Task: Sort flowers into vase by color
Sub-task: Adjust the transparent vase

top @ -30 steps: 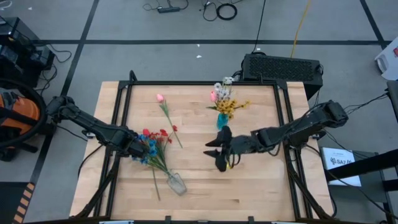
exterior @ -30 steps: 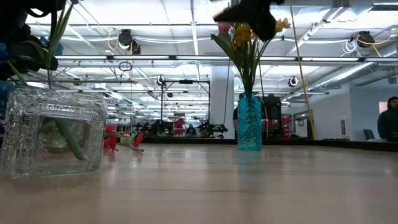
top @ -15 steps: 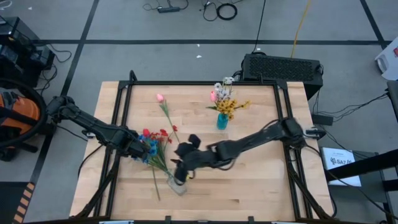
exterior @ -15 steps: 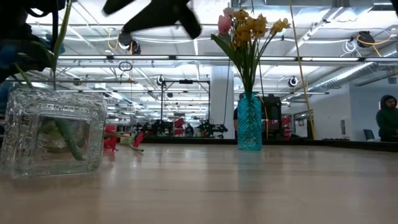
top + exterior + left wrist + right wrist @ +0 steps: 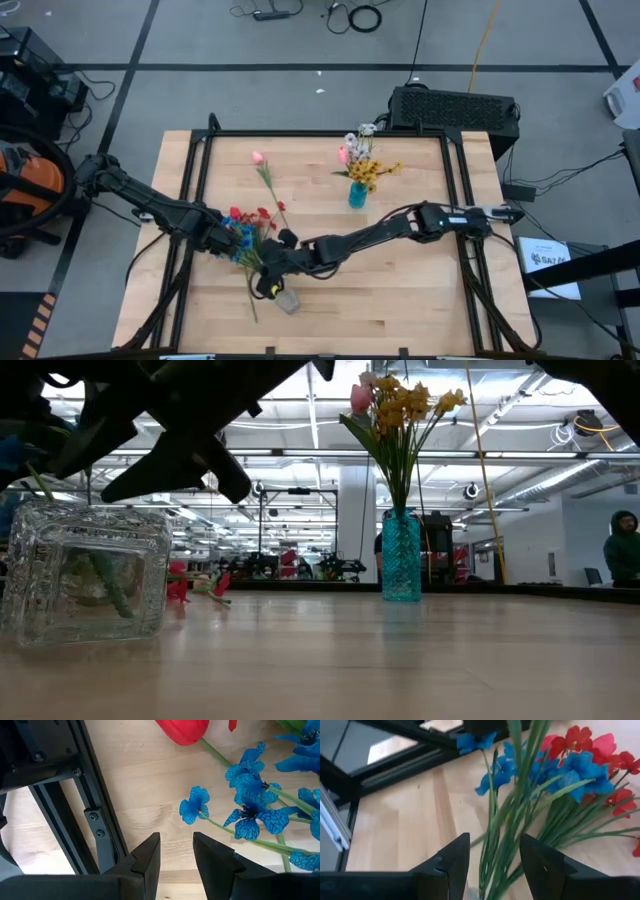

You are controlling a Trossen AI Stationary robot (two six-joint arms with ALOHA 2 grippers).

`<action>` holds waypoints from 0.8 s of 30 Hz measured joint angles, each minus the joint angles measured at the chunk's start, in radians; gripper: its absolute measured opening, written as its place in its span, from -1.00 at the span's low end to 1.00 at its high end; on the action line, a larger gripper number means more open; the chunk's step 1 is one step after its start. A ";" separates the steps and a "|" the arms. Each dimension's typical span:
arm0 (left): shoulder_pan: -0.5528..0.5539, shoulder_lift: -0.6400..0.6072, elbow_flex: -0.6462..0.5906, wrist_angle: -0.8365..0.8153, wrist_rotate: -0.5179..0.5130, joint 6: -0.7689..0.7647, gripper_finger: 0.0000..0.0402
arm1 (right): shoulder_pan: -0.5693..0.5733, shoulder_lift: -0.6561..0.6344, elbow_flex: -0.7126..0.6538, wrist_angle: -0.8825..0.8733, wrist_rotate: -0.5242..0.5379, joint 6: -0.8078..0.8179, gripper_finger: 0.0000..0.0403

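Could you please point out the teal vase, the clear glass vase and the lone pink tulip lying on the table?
teal vase (image 5: 401, 556): low view, middle of its body.
clear glass vase (image 5: 85, 570): low view, its front wall.
pink tulip (image 5: 257, 157): high view, its bloom.

Bright, even overhead light from ceiling strip lamps (image 5: 300, 400); the low view backlights the dark robot arm (image 5: 190, 420) into silhouette. Soft shadows, near stems slightly blurred.
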State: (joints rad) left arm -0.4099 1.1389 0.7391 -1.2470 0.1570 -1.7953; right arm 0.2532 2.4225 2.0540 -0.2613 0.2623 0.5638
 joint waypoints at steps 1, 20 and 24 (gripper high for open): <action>0.000 0.000 0.000 -0.001 0.000 0.005 -0.38 | -0.003 0.003 0.002 0.004 0.001 0.010 -0.18; -0.039 -0.005 0.000 -0.072 0.239 0.223 -0.38 | -0.070 0.011 0.002 -0.134 -0.002 0.141 -0.89; -0.064 -0.023 0.000 -0.084 0.210 0.207 -0.38 | -0.071 0.008 0.002 -0.136 -0.004 0.132 -0.95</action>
State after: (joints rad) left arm -0.4736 1.1157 0.7391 -1.3311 0.3674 -1.5880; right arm 0.1827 2.4306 2.0560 -0.3971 0.2580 0.6956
